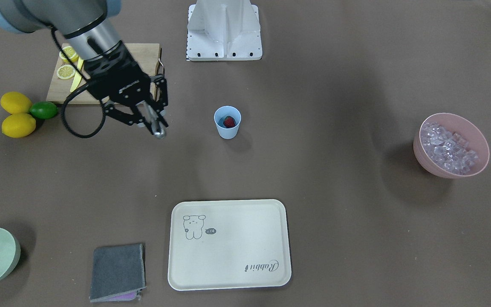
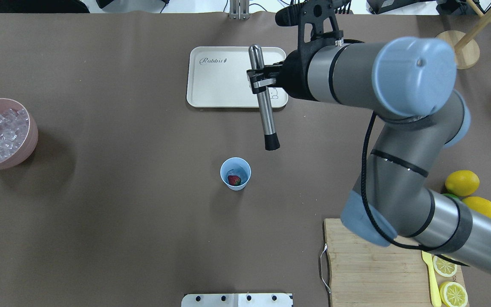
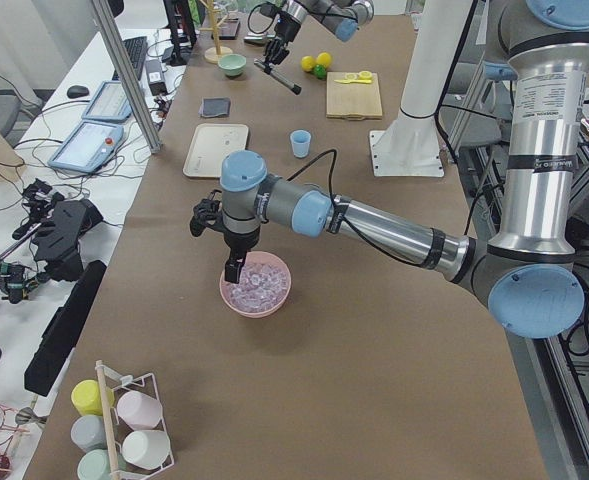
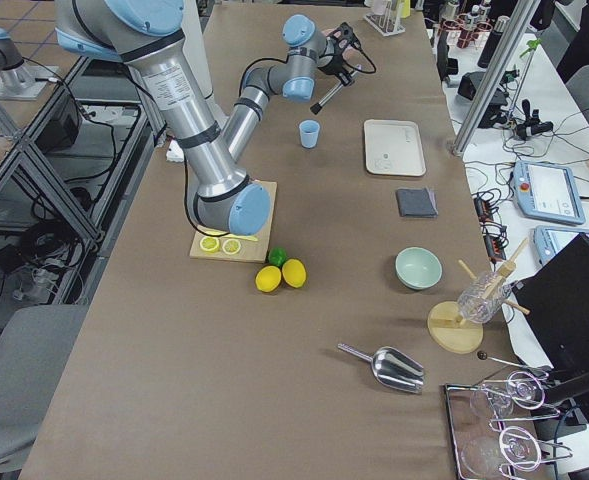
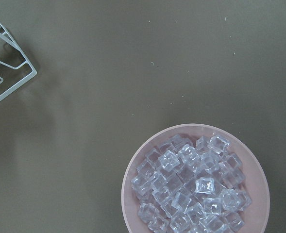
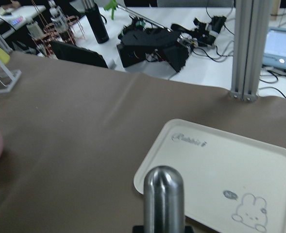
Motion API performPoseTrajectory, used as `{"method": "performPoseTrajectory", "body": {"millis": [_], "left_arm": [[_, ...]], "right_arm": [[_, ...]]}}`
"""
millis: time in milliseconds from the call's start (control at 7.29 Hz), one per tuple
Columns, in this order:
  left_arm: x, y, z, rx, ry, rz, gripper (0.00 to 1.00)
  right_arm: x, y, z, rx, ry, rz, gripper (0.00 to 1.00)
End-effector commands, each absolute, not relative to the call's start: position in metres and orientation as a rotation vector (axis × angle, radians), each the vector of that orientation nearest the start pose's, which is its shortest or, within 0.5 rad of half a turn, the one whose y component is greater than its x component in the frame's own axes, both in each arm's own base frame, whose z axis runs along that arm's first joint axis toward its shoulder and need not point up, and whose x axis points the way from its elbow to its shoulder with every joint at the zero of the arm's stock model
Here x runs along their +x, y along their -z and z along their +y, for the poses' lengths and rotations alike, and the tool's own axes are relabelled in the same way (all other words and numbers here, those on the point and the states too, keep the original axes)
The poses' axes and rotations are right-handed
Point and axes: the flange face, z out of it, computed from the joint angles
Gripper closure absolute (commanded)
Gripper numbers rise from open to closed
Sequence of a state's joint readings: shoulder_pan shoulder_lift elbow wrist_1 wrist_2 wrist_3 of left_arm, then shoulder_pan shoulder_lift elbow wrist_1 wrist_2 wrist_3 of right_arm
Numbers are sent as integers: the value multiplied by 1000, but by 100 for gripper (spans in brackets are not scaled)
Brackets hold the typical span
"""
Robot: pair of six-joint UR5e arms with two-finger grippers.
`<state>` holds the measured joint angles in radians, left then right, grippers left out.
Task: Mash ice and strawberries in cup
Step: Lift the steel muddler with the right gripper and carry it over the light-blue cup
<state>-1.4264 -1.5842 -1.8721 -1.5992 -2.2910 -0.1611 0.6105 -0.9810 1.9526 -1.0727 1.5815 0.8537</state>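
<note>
One strawberry (image 2: 234, 180) sits in the cup (image 2: 235, 173) on the worktop (image 2: 100, 213). The right tool (image 2: 259, 81) grips the muddler (image 2: 266, 119), long axis 12-to-6 in the overhead view. The cup lies at 8 o'clock from its tip. We cannot tell the state of the left tool (image 3: 232, 274), above the ice (image 5: 191, 189).

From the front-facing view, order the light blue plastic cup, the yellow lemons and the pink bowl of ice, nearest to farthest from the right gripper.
1. Light blue plastic cup, centre.
2. Yellow lemons, robot's right side.
3. Pink bowl, robot's far left.
</note>
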Motion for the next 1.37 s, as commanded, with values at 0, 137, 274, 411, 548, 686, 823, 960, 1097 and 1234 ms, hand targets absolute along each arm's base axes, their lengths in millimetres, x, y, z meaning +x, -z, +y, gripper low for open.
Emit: {"method": "performPoseTrajectory", "body": {"millis": [0,137,274,411,548,686,823,960,1097,1234], "left_arm": [[6,-507,-504,197,-102,752,3],[6,-508,-504,190,-99,751,3],[6,-509,-504,178,-95,750,3],[6,-506,-507,176,-93,750,3],[6,-503,-508,156,-85,746,3],[7,-500,-512,153,-83,744,3],[9,-500,-515,152,-86,744,3],[9,-502,-517,149,-85,744,3],[7,-502,-517,151,-82,742,3],[7,-502,-516,151,-82,742,3]], "right_arm": [[-432,-105,-399,1074,-36,-1222,100],[-452,-114,-392,1101,-71,-1230,100],[-469,-128,-392,1141,-110,-1247,100],[-484,-145,-396,1162,-135,-1257,100],[-497,-160,-372,1198,-180,-1280,100],[-503,-173,-351,1243,-204,-1256,100],[-510,-177,-333,1266,-207,-1240,100],[-511,-200,-320,1293,-215,-1182,100],[-516,-202,-309,1303,-195,-1189,100],[-524,-214,-313,1309,-179,-1162,100]]}}
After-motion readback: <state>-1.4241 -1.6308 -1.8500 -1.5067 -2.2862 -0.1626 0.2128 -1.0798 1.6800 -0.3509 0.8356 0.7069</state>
